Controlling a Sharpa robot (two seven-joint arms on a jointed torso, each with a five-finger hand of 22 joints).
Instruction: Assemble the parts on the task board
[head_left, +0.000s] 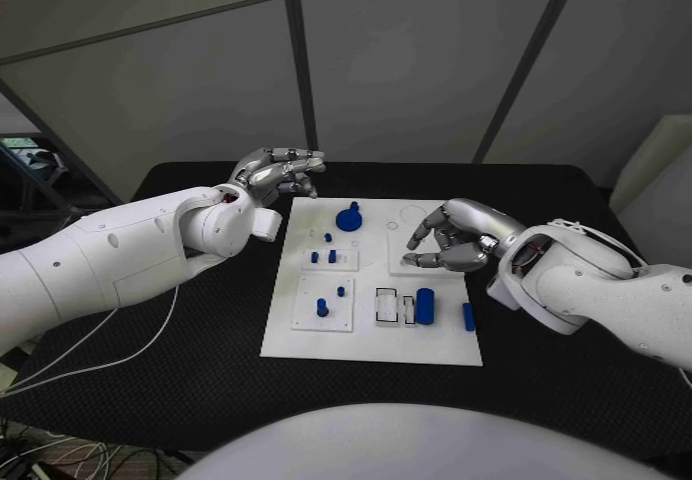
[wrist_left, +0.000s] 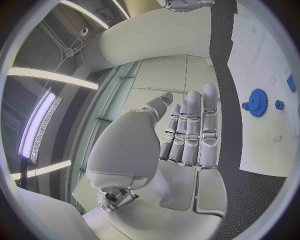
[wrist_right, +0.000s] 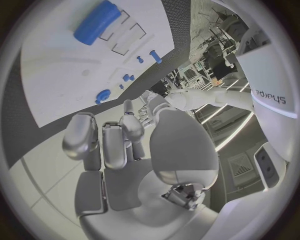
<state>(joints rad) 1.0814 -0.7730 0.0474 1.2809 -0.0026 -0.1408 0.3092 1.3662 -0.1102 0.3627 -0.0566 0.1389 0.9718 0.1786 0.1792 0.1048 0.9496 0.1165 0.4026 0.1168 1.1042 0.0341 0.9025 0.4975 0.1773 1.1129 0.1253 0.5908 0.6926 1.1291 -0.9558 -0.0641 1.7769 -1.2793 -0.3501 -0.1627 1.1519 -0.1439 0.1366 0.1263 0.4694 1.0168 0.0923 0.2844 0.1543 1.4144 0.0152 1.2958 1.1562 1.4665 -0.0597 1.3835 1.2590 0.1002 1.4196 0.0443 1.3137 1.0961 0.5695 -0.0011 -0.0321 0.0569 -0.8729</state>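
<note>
The white task board (head_left: 372, 345) lies in the middle of the black table. On it a blue gear (head_left: 349, 217) stands near the far edge, small blue pegs (head_left: 323, 257) sit on the left blocks, a blue cylinder (head_left: 426, 300) rests by the slots, and a short blue piece (head_left: 469, 316) lies at the right edge. My left hand (head_left: 278, 172) hovers off the board's far left corner, its fingers (wrist_left: 187, 130) straight and holding nothing. My right hand (head_left: 454, 237) hangs over the board's right middle, its fingers (wrist_right: 115, 142) bent, apart and empty. The right wrist view shows the cylinder (wrist_right: 97, 22).
The black table (head_left: 173, 350) extends around the board on all sides. Grey wall panels stand behind its far edge. A thin white cable (head_left: 108, 350) trails over the table's left front.
</note>
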